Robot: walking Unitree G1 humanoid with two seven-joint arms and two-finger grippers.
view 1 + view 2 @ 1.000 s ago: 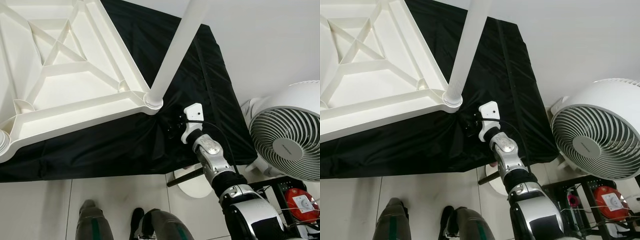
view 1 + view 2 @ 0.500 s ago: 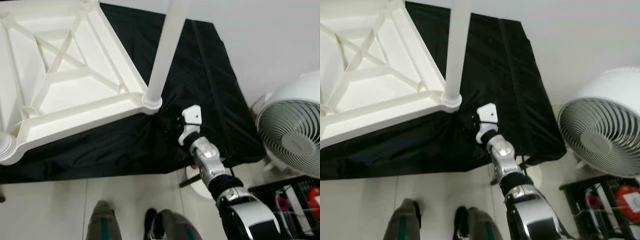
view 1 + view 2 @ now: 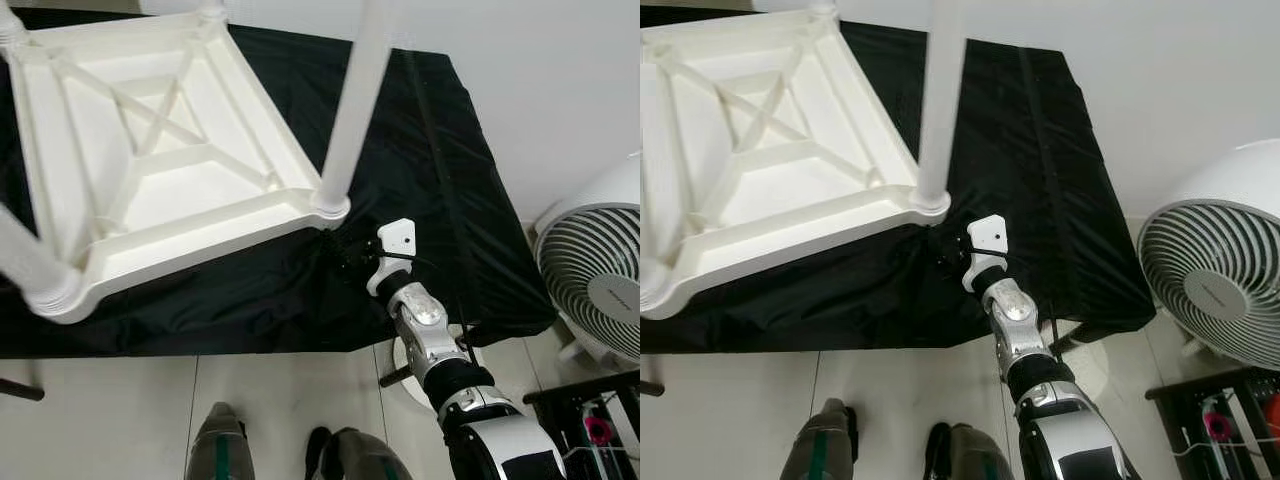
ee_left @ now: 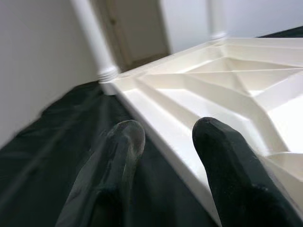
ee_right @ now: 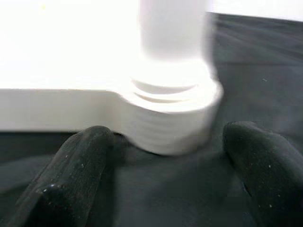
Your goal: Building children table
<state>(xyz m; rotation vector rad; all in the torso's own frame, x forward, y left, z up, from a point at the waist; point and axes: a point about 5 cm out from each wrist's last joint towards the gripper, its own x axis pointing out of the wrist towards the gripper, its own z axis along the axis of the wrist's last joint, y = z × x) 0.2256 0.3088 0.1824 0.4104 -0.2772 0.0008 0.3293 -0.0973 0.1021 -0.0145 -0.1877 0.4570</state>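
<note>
Right pincer gapes around the leg socket on black cloth, white fan nearby

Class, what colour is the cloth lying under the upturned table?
Black cloth, clearest in the left eye view.

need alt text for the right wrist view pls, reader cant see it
Close-up from the right gripper: its two black fingers are spread open on either side of the ribbed white corner socket of the upturned table, where a white leg is seated. Black cloth lies underneath; the picture is slightly blurred.
</note>
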